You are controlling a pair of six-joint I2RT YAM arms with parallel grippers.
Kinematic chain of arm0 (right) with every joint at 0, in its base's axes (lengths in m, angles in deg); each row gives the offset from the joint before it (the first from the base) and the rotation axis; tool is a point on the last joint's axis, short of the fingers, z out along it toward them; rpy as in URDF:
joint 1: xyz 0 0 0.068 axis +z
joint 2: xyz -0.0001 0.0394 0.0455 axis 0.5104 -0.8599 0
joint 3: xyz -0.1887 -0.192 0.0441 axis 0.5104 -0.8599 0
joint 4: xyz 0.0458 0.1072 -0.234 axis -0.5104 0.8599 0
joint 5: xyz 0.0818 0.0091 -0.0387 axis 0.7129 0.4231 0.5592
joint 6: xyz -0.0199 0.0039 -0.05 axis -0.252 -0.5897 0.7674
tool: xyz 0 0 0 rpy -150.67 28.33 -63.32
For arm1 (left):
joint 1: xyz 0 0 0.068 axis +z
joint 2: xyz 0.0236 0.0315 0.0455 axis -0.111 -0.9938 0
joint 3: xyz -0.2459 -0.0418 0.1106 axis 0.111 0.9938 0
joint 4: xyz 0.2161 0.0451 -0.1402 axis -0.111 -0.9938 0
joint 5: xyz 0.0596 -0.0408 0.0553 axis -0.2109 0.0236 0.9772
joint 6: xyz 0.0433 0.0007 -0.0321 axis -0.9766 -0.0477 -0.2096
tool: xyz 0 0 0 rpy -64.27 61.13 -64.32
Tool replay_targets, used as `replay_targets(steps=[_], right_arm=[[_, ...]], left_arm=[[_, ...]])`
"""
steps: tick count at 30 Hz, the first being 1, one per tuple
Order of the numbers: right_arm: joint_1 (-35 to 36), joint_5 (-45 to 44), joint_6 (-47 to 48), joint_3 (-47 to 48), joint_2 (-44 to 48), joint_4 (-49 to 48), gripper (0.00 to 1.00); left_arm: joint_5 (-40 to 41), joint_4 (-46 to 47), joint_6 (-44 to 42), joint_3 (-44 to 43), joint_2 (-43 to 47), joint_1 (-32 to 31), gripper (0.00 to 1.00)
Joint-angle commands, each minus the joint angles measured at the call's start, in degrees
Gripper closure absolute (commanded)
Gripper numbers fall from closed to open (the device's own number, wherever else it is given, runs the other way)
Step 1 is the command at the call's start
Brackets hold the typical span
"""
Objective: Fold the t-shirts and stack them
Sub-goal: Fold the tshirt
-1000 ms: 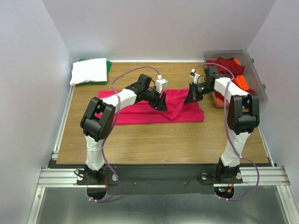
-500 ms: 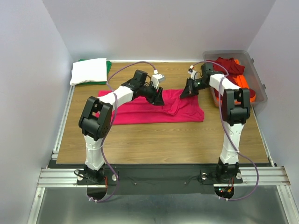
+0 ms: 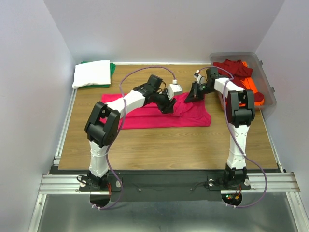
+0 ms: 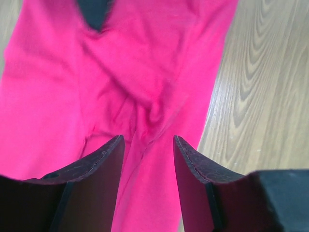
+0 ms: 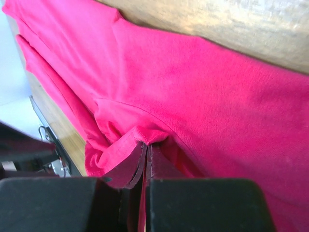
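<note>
Far left corner of the table (image 3: 169, 145) has a folded white tee (image 3: 91, 73) sitting on a green tee (image 3: 112, 67). Far right, a clear bin (image 3: 268, 92) holds a dark red tee (image 3: 234, 67) and an orange tee (image 3: 251, 87). The pink tee (image 3: 145, 116) lies spread mid-table, bunched up toward its right end. Both arms reach forward and bend inward over it, 2 elbows up. The left claw (image 4: 147, 140) points down at the bunched ridge, jaws about halfway apart, gripping nothing. The right claw (image 5: 145, 145) is pinched tight on a small fold at the tee's far right edge.
</note>
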Motion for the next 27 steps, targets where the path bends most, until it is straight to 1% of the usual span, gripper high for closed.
replay_targets(steps=[1, 3, 8, 10, 15, 17, 21, 22, 23, 24, 27], right_arm=[[-0.93, 1.56, -1.14, 2.42, 0.61, -2.49, 0.99], [-1.02, 1.57, -1.23, 2.33, 0.61, -2.49, 0.99], [-1.02, 2.09, -1.23, 1.36, 0.52, -2.58, 0.99], [-1.02, 2.09, -1.06, 1.01, 0.69, -2.49, 0.99], [-1.02, 2.27, -1.06, 0.66, 1.05, -2.58, 0.99], [-1.11, 2.44, -1.14, 0.49, 1.13, -2.58, 0.99], [-1.11, 2.62, -0.88, 0.48, 1.49, -2.49, 0.99], [-1.02, 2.62, -0.71, 0.48, 1.66, -2.49, 1.0], [-1.11, 2.53, -0.62, 0.4, 1.84, -2.49, 0.99], [-1.02, 2.62, -0.53, 0.31, 1.92, -2.49, 0.99], [-1.2, 2.97, -0.27, 0.31, 2.19, -2.49, 0.99]], left_arm=[[4.1, -1.63, -12.37, -3.49, 0.62, -3.19, 0.43], [4.55, -2.06, -14.21, -4.98, -0.69, -3.81, 0.42], [5.69, -4.35, -21.95, -7.18, -2.63, -6.7, 0.41], [6.04, -4.7, -23.53, -7.27, -3.24, -7.32, 0.41], [7.27, -5.23, -23.98, -9.11, -5.97, -7.85, 0.42], [8.24, -5.06, -24.06, -9.47, -6.58, -7.85, 0.48], [8.68, -3.56, -23.19, -9.64, -6.85, -7.5, 0.73], [8.77, -3.3, -22.49, -9.82, -6.76, -6.98, 0.9], [8.68, -2.51, -21.7, -10.17, -6.68, -6.63, 0.96], [8.34, -1.98, -19.6, -10.43, -6.59, -6.1, 1.0], [6.58, -1.19, -16.87, -11.48, -6.32, -3.47, 1.0]])
